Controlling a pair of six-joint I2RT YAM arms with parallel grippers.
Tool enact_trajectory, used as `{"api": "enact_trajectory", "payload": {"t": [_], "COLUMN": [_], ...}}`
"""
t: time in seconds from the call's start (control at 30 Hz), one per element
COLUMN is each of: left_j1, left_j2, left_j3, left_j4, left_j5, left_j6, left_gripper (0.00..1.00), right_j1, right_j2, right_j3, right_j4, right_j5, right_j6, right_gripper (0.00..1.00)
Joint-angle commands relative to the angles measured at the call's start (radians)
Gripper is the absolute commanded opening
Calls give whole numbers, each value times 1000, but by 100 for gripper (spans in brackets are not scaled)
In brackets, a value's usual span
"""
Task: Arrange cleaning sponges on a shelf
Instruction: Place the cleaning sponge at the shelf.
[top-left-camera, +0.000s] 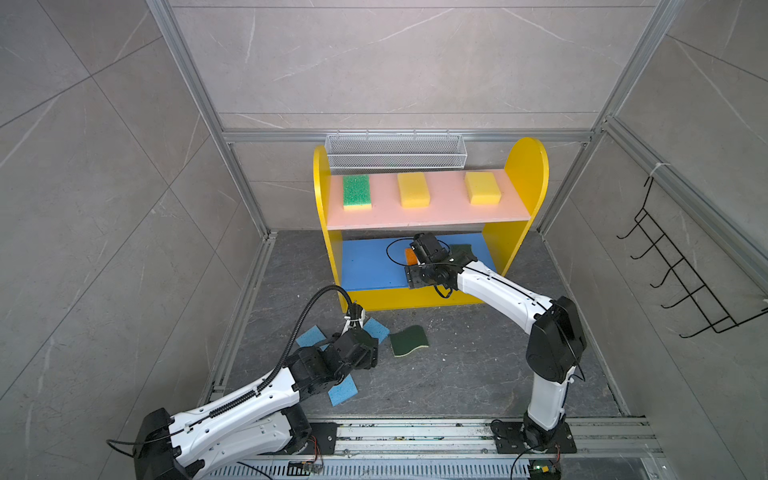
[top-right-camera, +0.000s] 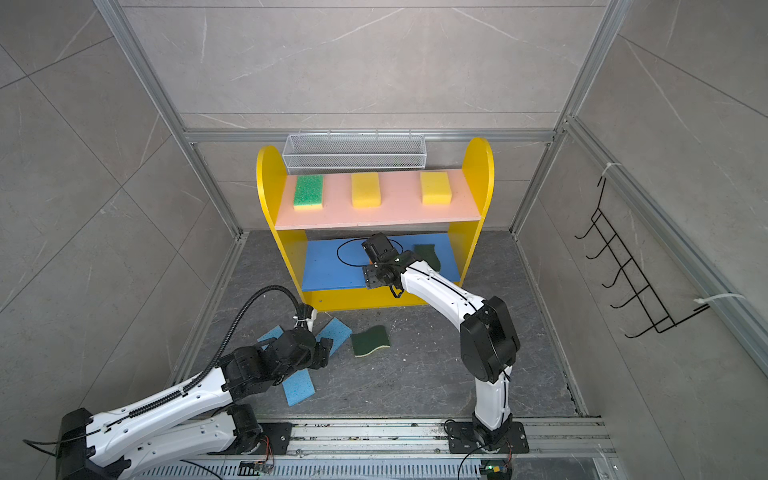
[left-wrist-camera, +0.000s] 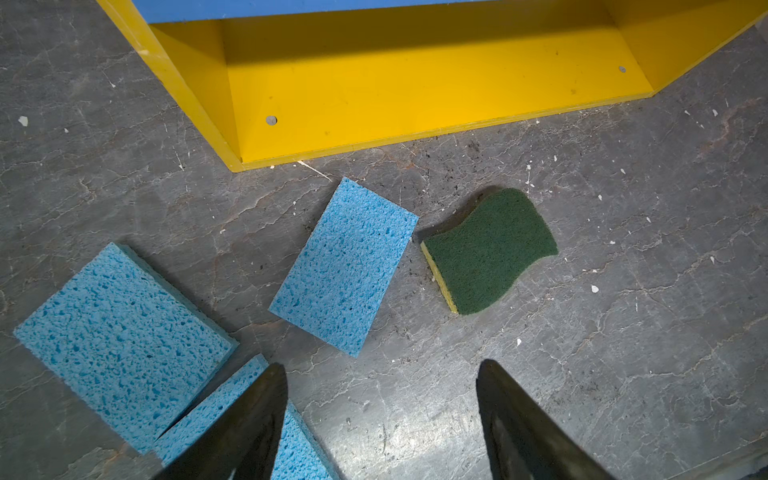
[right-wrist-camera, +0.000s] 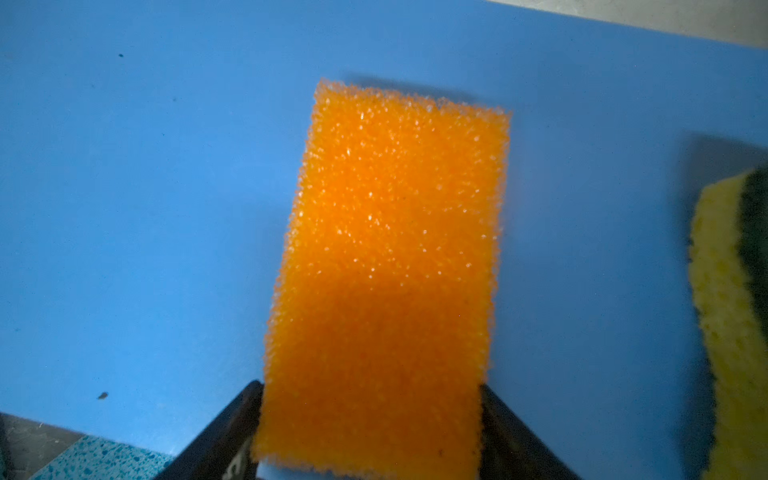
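On the blue board (right-wrist-camera: 124, 208), the orange sponge (right-wrist-camera: 386, 249) looks coarse, bristly.

Pink upper board (top-left-camera: 449, 210) bears green-topped sponge (top-left-camera: 356, 191) and two yellow sponges (top-left-camera: 412, 190) — dark-green sponge (top-left-camera: 409, 340) lies on the floor (top-left-camera: 478, 365).

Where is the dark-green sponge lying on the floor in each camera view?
Top view: floor sponge low centre, before the shelf.
Top view: floor sponge again low centre.
Left wrist: floor sponge beside a light-blue sponge, near the shelf's yellow base.
Right wrist: not in it; the second dark-green sponge there lies on the shelf.
Shared landmark: the shelf's blue board, in all four.
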Motion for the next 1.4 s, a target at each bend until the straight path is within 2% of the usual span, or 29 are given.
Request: {"api": "enact_trajectory", "payload": {"t": [0.0, 0.27, 0.5, 0.6, 0.67, 1.03, 1.2, 1.37], "left_j1": [3, 4, 3, 3, 2, -3, -107, -146], "left_j2": [-4, -5, 0, 13, 24, 35, 131, 267], "left_j3": [15, 25, 28, 33, 39, 52, 71, 95], "left_j4": [20, 6, 9, 12, 13, 4, 41, 117], "left_j5": [-23, -25, -25, -24, -18, 22, -1, 34], "left_j6": [-11, -8, -4, 0, 4, 32, 111, 162], "left_gripper": [75, 75, 75, 75, 75, 74, 74, 75], "right_j1": [-2, -2, 0, -1, 0, 7, 83, 114], "right_j2": [47, 64, 7, -29, -45, -182, -296, -426], "right_j3": [23, 54, 6, -30, -43, -131, -227, -385], "right_j4": [-23, -31, -28, -3, 8, 22, 28, 52], "right_j5": [7, -7, -31, -30, -24, -42, 20, 14], "right_j6": [-6, -3, 6, 5, 3, 25, 31, 95], "right_gripper": [77, 77, 80, 85, 99, 99, 100, 100]}}
